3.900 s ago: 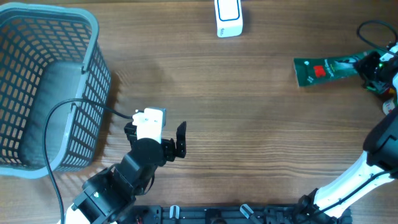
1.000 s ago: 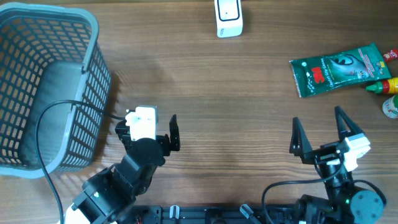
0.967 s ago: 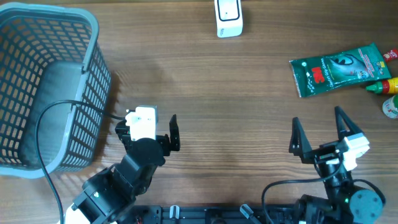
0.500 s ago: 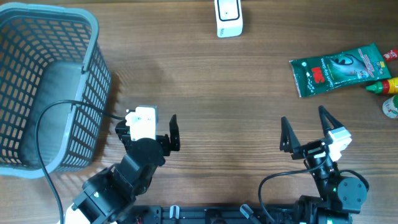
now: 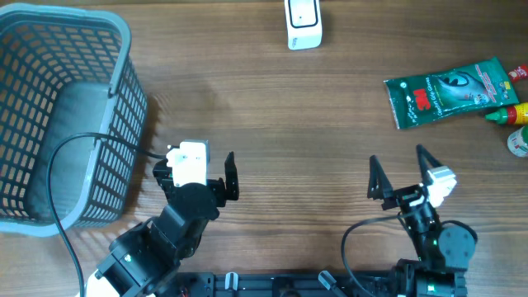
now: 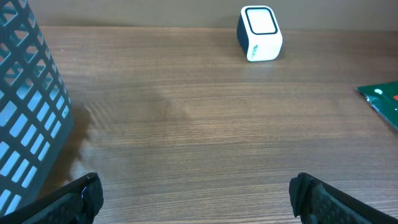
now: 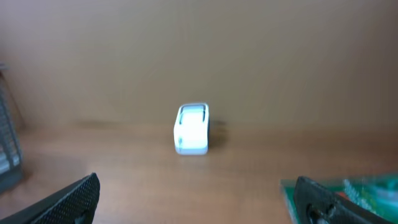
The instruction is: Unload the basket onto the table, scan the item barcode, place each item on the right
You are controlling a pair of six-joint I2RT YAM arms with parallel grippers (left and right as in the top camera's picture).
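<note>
Basket [image 5: 66, 115], far left: grey floor visible inside mesh walls. Left hand [image 6: 196, 185], fingers spread, unmoved since a second ago. Scanner [image 5: 303, 23] at the table's [image 5: 313, 115] far edge. Right hand [image 5: 396, 157], fingers spread, has shifted leftward. Green packet [image 5: 441, 92] lies flat, well apart, beyond and right of it.
</note>
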